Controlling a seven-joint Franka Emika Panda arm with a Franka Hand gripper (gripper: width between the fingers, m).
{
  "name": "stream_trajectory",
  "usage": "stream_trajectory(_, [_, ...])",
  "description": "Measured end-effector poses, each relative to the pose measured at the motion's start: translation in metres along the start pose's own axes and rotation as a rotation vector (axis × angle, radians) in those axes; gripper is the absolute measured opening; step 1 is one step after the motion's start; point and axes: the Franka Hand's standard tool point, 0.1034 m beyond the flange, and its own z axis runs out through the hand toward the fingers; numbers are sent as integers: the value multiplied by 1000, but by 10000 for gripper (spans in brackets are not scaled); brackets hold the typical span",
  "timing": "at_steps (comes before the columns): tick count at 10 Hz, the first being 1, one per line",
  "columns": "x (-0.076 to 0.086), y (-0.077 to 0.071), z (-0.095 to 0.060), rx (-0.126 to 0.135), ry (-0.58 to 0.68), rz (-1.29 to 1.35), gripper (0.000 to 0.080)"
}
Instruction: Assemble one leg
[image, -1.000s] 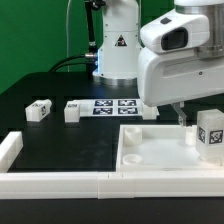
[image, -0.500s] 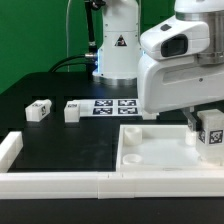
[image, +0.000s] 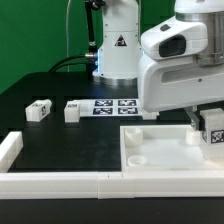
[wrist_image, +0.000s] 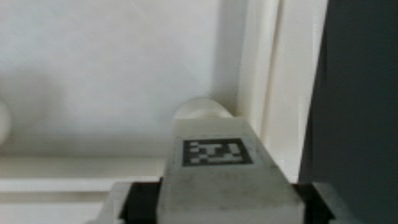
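Your pincer (wrist_image: 224, 200) has closed since a second ago and now looks clamped on the leg (wrist_image: 215, 150), held between its jaws over the white slab (image: 160, 150). Keep it square, then twist it into the corner socket where it stands.

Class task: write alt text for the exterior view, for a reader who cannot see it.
At the exterior view's right, the pincer holds a tagged white leg over the large white slab. Two more tagged blocks and the marker board lie on the black table.
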Motion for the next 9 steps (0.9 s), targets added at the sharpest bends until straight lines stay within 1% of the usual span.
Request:
stream_trajectory(2, [0,-5,1,0,7,317,294])
stream_trajectory(4, [0,-7,2,0,15,561,294])
stream_trajectory(6, [0,-10,4,-2,24,860,294])
stream_trajectory(7, [0,-10,4,1,25,936,294])
stream_trajectory(8, [1,-10,3,8,21,962,294])
stream_trajectory(9, [1,-10,3,8,21,972,306])
